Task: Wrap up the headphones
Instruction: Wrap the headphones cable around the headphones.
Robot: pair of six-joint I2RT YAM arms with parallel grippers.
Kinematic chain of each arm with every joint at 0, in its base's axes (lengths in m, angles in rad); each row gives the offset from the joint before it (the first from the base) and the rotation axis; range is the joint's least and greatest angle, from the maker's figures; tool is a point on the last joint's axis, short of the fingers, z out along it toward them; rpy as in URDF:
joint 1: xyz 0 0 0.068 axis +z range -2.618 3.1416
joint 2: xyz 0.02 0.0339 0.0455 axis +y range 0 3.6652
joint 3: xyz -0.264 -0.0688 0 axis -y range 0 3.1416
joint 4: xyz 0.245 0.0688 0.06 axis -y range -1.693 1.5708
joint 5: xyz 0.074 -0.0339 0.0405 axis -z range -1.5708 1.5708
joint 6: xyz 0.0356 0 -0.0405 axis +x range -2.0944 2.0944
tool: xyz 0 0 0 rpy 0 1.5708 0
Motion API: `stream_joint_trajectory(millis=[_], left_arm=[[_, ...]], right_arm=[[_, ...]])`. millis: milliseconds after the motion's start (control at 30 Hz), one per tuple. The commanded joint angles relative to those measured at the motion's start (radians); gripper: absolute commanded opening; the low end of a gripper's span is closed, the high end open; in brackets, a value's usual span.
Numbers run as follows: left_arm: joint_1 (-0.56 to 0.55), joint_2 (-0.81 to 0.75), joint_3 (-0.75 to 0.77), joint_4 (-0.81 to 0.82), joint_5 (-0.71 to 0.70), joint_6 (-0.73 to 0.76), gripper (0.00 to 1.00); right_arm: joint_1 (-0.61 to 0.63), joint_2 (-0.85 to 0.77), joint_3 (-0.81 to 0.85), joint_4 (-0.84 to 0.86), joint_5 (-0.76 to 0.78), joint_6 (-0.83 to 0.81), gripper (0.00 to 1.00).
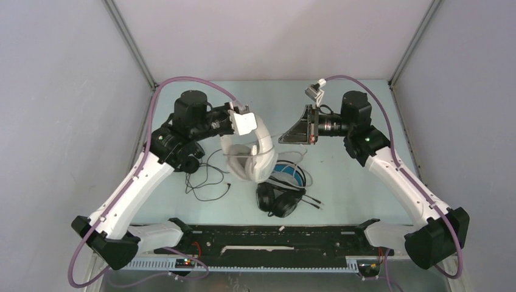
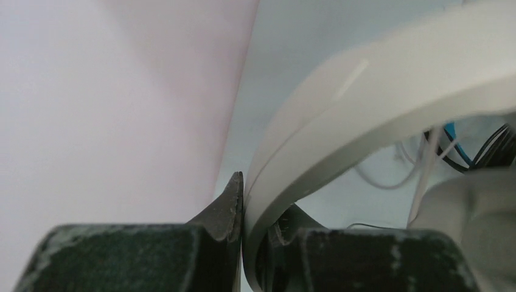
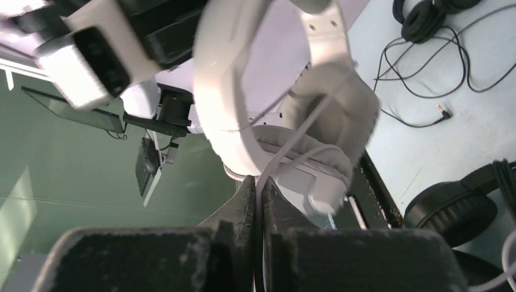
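Observation:
The big white-grey headphones (image 1: pixel 251 157) hang lifted above the table, ear cups down. My left gripper (image 1: pixel 248 129) is shut on their headband (image 2: pixel 365 103), which runs between the two black fingers (image 2: pixel 226 210). My right gripper (image 1: pixel 283 139) faces them from the right, its jaws closed on the thin white cord (image 3: pixel 277 159) that leads up to the ear cups (image 3: pixel 328 121). The bulky black headphones (image 1: pixel 280 198) with a blue lining (image 1: pixel 291 174) lie on the table below. The small thin black headphones (image 1: pixel 192 164) lie under my left arm, their cord (image 1: pixel 210 182) loose.
Grey walls close in the table on three sides. A black rail (image 1: pixel 274 234) runs along the near edge between the arm bases. The thin pair's jack plug (image 3: pixel 444 111) lies on the pale table (image 1: pixel 347 182).

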Motion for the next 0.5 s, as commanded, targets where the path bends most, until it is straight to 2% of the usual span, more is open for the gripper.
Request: stream_joint_trajectory(millis=[0,167,267,367,467], left_arm=[[0.032,0.002,-0.060,-0.082,-0.219,0.026,0.00],[0.034,0.001,-0.062,-0.045,-0.232,-0.026,0.00],[0.033,-0.001,-0.074,-0.001,-0.294,-0.080,0.00],[0.033,-0.004,-0.067,0.021,-0.377,-0.173,0.00],[0.033,-0.022,-0.070,0.023,-0.418,-0.242,0.00]], right_arm=[[-0.022,-0.073,0.005,0.269,-0.059,0.112,0.00],[0.003,-0.067,-0.001,0.293,-0.056,0.123,0.00],[0.009,-0.069,-0.002,0.292,-0.051,0.128,0.00],[0.010,-0.067,-0.001,0.295,-0.052,0.137,0.08],[0.010,-0.063,-0.002,0.316,-0.041,0.161,0.09]])
